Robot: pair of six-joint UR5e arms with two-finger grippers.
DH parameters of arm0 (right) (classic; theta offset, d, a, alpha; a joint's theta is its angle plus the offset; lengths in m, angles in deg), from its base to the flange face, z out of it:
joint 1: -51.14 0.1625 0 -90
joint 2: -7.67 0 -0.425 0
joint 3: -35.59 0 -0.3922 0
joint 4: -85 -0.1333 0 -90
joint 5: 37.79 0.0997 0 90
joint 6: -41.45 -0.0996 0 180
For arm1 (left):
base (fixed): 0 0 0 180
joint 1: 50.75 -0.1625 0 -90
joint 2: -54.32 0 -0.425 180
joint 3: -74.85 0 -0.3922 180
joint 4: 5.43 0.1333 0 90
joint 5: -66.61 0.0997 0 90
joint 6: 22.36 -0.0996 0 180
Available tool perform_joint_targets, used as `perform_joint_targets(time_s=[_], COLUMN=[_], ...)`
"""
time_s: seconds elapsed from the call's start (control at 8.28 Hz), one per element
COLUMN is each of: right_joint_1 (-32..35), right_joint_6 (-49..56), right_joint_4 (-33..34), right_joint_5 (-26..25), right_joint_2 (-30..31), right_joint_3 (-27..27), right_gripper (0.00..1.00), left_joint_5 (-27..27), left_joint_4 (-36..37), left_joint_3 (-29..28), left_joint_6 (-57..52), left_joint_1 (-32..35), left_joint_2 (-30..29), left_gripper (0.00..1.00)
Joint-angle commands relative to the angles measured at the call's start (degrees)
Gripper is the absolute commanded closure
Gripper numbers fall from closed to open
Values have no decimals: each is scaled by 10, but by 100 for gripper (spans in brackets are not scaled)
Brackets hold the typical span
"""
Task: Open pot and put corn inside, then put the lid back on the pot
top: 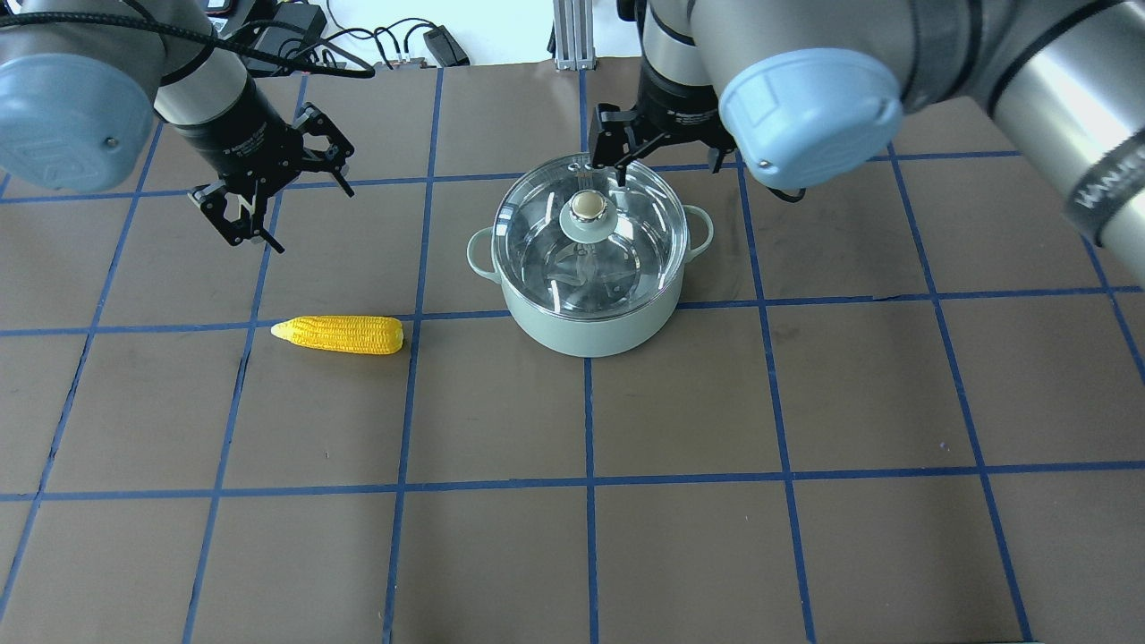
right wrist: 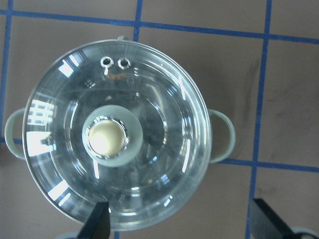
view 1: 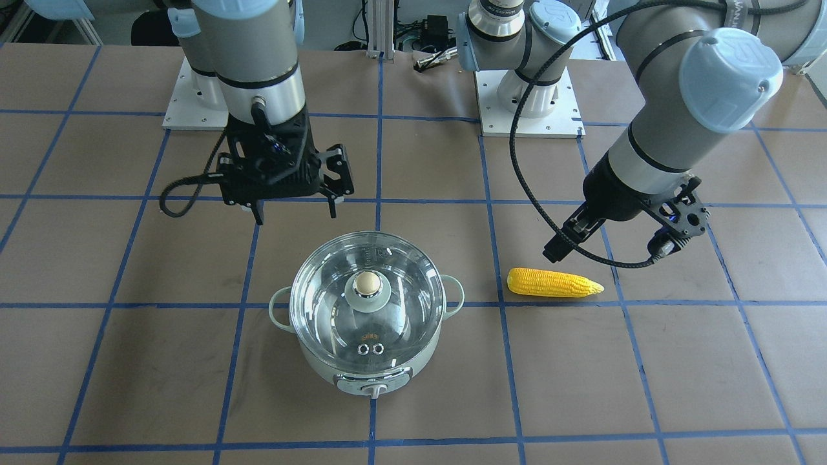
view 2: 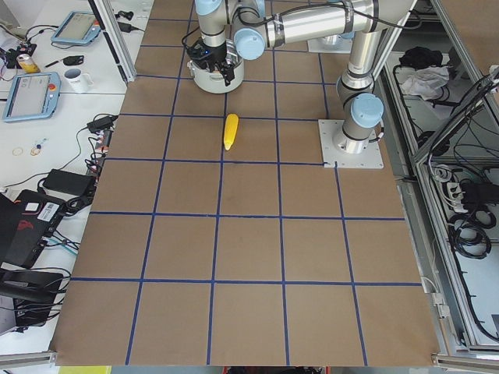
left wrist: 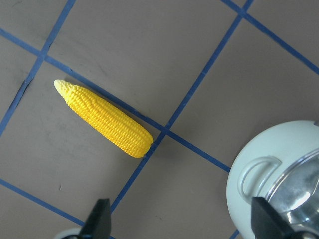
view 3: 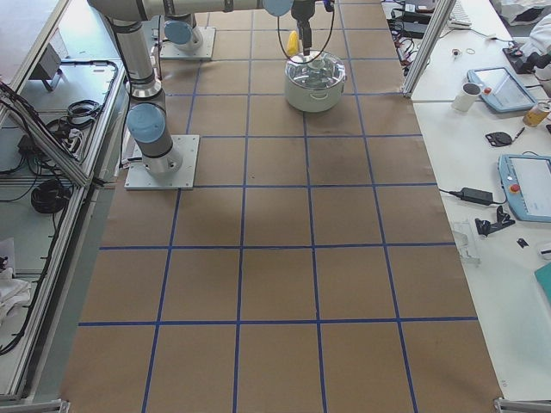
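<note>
The pale mint-green pot (top: 590, 331) stands mid-table with the clear glass lid (top: 626, 250) shut on it; the lid's beige-capped knob (top: 587, 207) is free. The yellow corn (top: 340, 334) lies flat on the table to the pot's left, also seen in the left wrist view (left wrist: 104, 119). My left gripper (top: 309, 219) is open and empty, hovering above the table just behind the corn. My right gripper (top: 653, 161) is open and empty, above the pot's far rim; its wrist view looks straight down on the lid (right wrist: 149, 99) and knob (right wrist: 105, 137).
The table is brown with a blue tape grid (top: 586, 420). Both arm bases stand on white plates (view 1: 530, 103) at the robot's side. Desks with tablets, a mug and cables (view 3: 508, 86) lie beyond the table's long edges.
</note>
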Motion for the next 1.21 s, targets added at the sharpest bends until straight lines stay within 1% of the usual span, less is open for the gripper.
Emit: perform_joint_targets(time_s=[0.0,0.12,0.24,0.36,0.48,0.6,0.72,0.85,0.97,1.09], right_joint_1=[51,52,52,52,51,51,51,51,51,51], right_joint_6=[-94,-98,-96,-95,-94,-96,-106,-111,-117,-131], right_joint_4=[66,99,103,104,124,137,137,136,135,134], right_joint_5=[1,0,-1,-5,-7,-6,-6,-2,2,2], right_joint_2=[-121,-147,-156,-159,-159,-159,-159,-159,-159,-158], right_joint_3=[73,73,71,57,37,30,30,30,30,30], right_gripper=[0,0,0,0,0,0,1,9,13,15], left_joint_5=[-1,29,39,42,42,41,38,38,38,40], left_joint_4=[3,3,4,32,46,53,63,68,75,101], left_joint_3=[53,54,61,67,67,68,69,74,83,96], left_joint_6=[116,171,178,178,216,303,336,382,418,426], left_joint_1=[-31,-33,-33,-33,-33,-33,-33,-33,-33,-33], left_joint_2=[-3,-7,-16,-31,-46,-58,-65,-66,-69,-73], left_gripper=[0,0,0,0,0,0,0,0,0,0])
